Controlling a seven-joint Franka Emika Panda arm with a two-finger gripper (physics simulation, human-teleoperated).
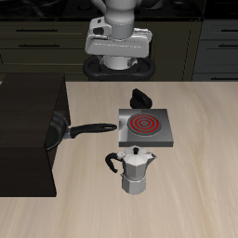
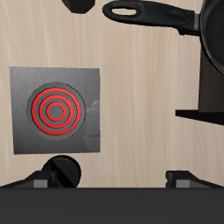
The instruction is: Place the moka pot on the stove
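Nearest the table's front edge: the moka pot (image 1: 137,170) stands upright on the light wood table (image 1: 200,177), silver and faceted, black lid knob on top, black side handle turned toward the cabinet.
Stove: the stove (image 1: 145,128) sits just behind the pot, apart from it, a grey square plate with a red spiral coil (image 2: 56,110); nothing rests on it.
Frying pan: the black frying pan (image 1: 61,128) lies beside the stove, its long handle (image 2: 147,13) reaching toward the plate, its bowl against the dark cabinet (image 1: 28,135).
Small black object: it sits at the stove's back edge (image 1: 141,97); its kind cannot be told.
Gripper: the gripper (image 2: 112,178) hangs above the table behind the stove, fingers (image 2: 184,178) spread wide apart, holding nothing.
Robot base: the white arm (image 1: 118,37) rises at the table's back.
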